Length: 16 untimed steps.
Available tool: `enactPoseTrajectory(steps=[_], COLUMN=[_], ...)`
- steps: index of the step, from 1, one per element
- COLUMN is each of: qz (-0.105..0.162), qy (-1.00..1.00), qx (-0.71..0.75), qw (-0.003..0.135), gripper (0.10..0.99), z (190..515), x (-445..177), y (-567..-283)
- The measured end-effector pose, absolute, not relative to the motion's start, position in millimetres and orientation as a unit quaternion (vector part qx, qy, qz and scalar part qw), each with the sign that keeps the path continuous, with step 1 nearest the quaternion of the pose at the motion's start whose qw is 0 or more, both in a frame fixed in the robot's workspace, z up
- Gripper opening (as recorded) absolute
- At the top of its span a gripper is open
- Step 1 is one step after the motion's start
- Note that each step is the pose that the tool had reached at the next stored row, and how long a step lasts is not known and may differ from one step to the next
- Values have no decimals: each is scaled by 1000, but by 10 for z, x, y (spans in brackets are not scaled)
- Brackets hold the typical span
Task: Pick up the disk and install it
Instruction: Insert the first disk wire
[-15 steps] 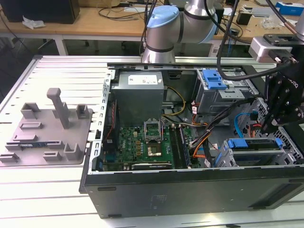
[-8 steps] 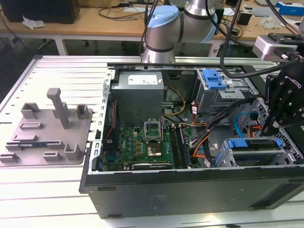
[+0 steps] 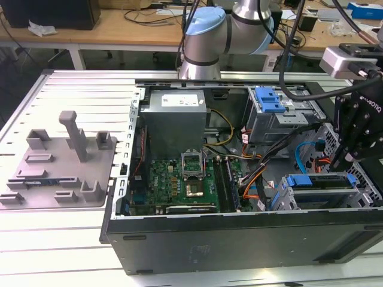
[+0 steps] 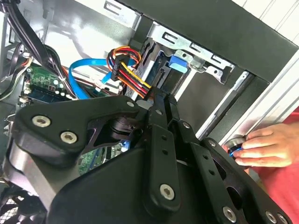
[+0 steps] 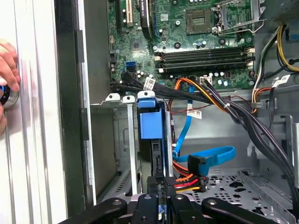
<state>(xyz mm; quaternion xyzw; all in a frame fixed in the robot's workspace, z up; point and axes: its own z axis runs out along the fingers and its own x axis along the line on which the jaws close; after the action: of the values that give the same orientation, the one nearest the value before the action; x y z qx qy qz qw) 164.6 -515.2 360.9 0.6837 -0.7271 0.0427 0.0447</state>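
The disk [image 3: 319, 181], silver with a bright blue carrier, stands on edge in the drive bay at the front corner of the open computer case, on the exterior view's right. In the first wrist view the blue carrier [image 5: 150, 120] runs down between the bay's metal rails. My gripper [image 3: 345, 160] reaches down onto the disk's end nearest the case wall. Its black fingers [image 5: 150, 201] are drawn close together around the disk's narrow edge [image 4: 164, 77], beside the red, yellow and orange power plug [image 5: 186, 183].
Blue data cables [image 5: 205, 156] and black wire bundles [image 5: 233, 112] cross the case beside the bay. A grey drive cage with a blue latch [image 3: 269, 98] sits at the back. A person's hand [image 4: 268, 147] rests on a blue knob outside the case. A grey fixture plate [image 3: 60, 161] lies on the table.
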Motion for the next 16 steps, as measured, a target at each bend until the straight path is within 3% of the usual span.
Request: enactPoseTrajectory(steps=[16], qz=[40], qy=[-742], qx=[667], qw=[47], gripper=[165], z=[3569], x=[1702], y=[-5110])
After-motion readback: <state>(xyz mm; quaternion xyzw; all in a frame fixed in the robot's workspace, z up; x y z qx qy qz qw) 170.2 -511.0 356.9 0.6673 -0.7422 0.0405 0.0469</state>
